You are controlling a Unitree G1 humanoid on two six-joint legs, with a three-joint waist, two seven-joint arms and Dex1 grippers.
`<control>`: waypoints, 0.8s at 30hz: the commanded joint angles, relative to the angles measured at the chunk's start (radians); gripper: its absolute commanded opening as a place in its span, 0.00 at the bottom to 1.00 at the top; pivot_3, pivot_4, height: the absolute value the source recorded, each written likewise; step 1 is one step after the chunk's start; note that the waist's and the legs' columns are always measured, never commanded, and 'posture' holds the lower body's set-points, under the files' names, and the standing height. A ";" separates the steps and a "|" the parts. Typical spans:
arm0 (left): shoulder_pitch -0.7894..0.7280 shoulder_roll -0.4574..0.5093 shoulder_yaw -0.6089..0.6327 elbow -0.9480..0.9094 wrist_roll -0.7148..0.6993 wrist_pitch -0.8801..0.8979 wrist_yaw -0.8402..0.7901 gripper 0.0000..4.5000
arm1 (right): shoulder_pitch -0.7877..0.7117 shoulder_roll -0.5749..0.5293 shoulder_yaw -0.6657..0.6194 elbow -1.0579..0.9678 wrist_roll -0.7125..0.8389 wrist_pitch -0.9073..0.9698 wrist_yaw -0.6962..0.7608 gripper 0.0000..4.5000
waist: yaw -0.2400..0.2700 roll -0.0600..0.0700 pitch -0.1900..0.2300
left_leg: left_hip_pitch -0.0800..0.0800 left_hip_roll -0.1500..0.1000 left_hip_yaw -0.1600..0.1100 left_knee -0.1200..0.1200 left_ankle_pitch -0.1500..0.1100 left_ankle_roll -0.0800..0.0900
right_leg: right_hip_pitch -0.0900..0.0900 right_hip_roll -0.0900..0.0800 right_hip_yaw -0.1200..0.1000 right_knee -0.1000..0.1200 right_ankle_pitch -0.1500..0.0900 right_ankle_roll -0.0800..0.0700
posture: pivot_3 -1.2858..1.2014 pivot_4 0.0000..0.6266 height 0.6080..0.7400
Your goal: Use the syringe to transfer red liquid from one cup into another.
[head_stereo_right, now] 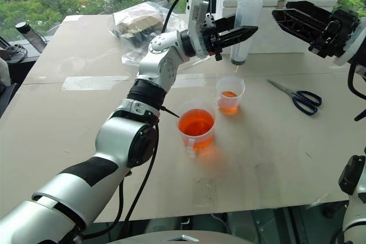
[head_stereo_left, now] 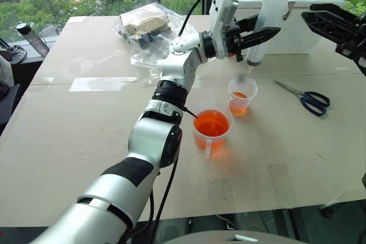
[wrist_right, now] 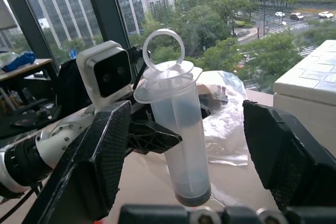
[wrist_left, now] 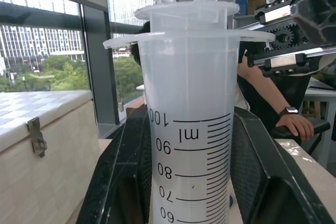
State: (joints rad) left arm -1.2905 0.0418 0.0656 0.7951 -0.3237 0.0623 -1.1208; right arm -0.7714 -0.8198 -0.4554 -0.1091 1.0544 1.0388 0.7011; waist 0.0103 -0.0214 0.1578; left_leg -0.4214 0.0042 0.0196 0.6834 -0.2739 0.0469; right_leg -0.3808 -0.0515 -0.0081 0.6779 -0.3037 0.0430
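The left claw (head_stereo_right: 243, 31) was clamped shut on the syringe (head_stereo_right: 245, 18), which stood upright, long axis vertical, plunger pushed down, nozzle directly above the smaller cup (head_stereo_right: 230, 94). The right claw (head_stereo_right: 294, 15), jaws spread wide and holding nothing, stood apart on the syringe's right, level with the barrel. The wider cup (head_stereo_right: 196, 125) of red liquid (head_stereo_right: 196, 122) sat on the desk (head_stereo_right: 274, 147) below the left claw, nearer the robot.

Both eye views look fwd and down from the head over the table (head_stereo_left: 286, 158), sharing the same scene w/ a slight sideways offset. Left wrist cam sits very close behind the syringe (wrist_left: 191, 129), facing level; right wrist cam sees it from farther off.
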 commanded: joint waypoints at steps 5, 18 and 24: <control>0.015 0.144 0.006 -0.250 0.007 0.208 0.138 0.31 | 0.180 0.002 0.031 -0.066 -0.135 -0.194 0.071 0.80 | -0.001 0.000 0.000 | 0.000 0.000 0.000 0.000 0.000 0.000 | 0.000 0.000 0.001 0.000 0.000 0.000 | 0.52 0.24 1.00; 0.301 0.654 0.067 -0.790 -0.052 1.280 0.398 0.31 | 0.386 -0.010 0.061 -0.109 -0.160 -0.204 0.147 0.80 | -0.023 0.001 0.000 | 0.003 0.000 -0.001 0.000 0.000 0.000 | 0.001 0.000 0.002 0.001 0.000 0.000 | 0.52 0.24 1.00; 0.580 0.690 0.131 -1.024 -0.079 1.517 0.491 0.31 | 0.399 -0.004 0.089 -0.109 -0.167 -0.203 0.158 0.80 | -0.015 0.001 0.000 | 0.004 0.000 -0.001 0.001 0.000 -0.001 | 0.002 -0.001 0.002 0.000 0.000 0.000 | 0.52 0.24 1.00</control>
State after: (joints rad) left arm -0.7253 0.7189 0.1637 -0.1551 -0.3948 1.5554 -0.6525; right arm -0.3647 -0.8168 -0.3569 -0.1897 0.8758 0.8434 0.8488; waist -0.0052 -0.0207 0.1576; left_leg -0.4172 0.0043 0.0192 0.6841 -0.2737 0.0463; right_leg -0.3790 -0.0523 -0.0054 0.6780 -0.3039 0.0433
